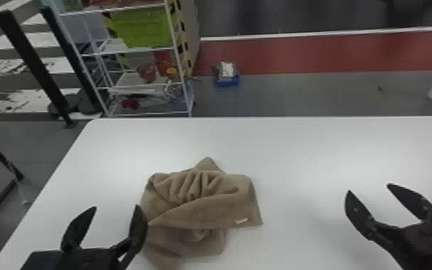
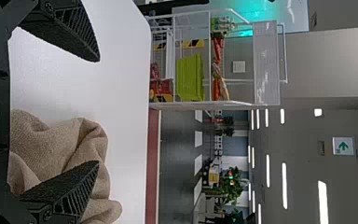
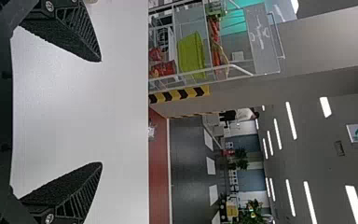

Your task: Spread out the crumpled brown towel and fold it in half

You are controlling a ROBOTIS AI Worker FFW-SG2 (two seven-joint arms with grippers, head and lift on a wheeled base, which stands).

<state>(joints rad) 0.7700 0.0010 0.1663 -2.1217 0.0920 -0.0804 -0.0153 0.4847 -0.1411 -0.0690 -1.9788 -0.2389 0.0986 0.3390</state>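
Left end effector [image 1: 116, 207] and right end effector [image 1: 369, 188] both spread. I'd pinch the towel [image 1: 208, 212], lower middle of frame, at opposite corners, pull gently.

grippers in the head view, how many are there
2. The left gripper is beside the near left part of the crumpled brown towel, open; the right gripper is over the white table, right of the towel, also open.

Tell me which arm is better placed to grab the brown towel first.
Left, I'd say. The left gripper is open, close by the left side of the crumpled brown towel. The right gripper, also open, is farther away, over the table to the towel's right.
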